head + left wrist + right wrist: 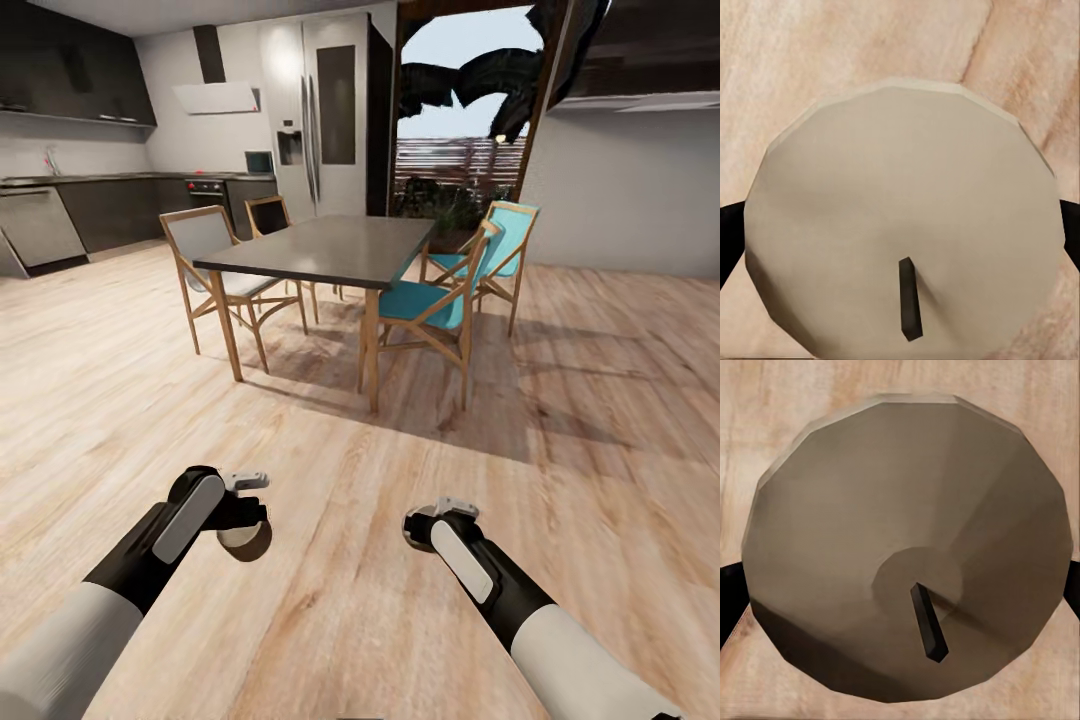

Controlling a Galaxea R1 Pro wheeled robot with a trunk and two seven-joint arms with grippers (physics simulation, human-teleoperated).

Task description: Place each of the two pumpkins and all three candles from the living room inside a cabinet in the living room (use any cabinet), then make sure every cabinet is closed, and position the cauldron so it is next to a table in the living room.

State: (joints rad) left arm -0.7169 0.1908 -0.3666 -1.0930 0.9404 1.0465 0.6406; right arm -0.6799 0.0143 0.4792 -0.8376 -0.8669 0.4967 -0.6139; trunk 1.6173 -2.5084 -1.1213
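Two robot arms, each sheathed in a matte white sleeve over the forearm, narrowing into glossy black casing toward the wrist. Along each black section, a pale grey oblong panel with rounded ends. Just behind the left gripper [243, 512], a small light-grey bracket atop the black wrist housing; a matching grey block behind the right gripper [420, 527]. Dark finger [729, 232] edges, black and smooth, at both sides of each wrist view [729, 596]. No cables, screws or markings discernible.
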